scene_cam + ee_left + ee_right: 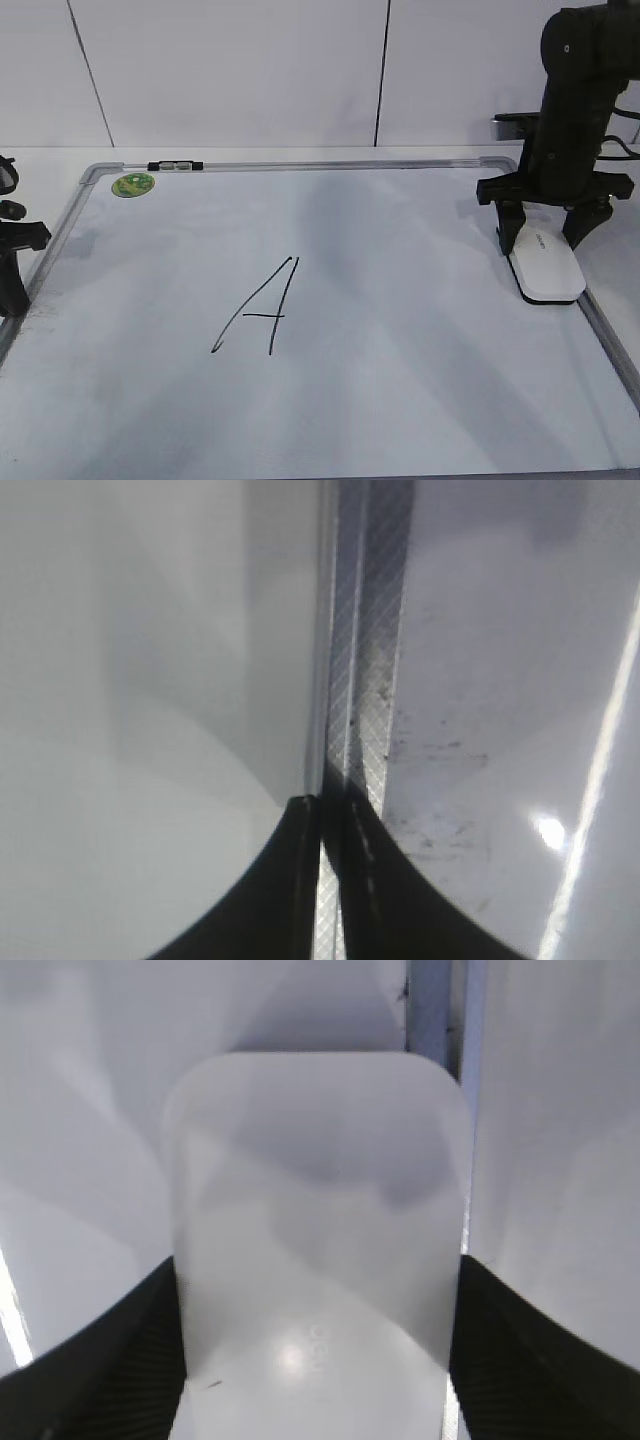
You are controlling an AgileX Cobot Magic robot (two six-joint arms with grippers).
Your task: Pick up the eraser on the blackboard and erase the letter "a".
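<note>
The blackboard [400,400] is a large white board with a grey frame and a round green sticker [133,184]. A tall angular capital "A" [262,308] in black marker is near its middle; no small lowercase "a" shows. The white eraser [548,268] lies on the board at its right edge, also seen in the right wrist view [315,1240]. My right gripper [548,232] comes down over the eraser's far end, its fingers [315,1360] pressed against both long sides, shut on it. My left gripper [330,815] is shut and empty above the board's left frame [365,660], at the left edge of the exterior view [12,285].
A small black-and-white marker [174,165] lies on the board's top frame at the back left. The board's right frame rail [610,335] runs under the eraser's right side. White wall panels stand behind the table.
</note>
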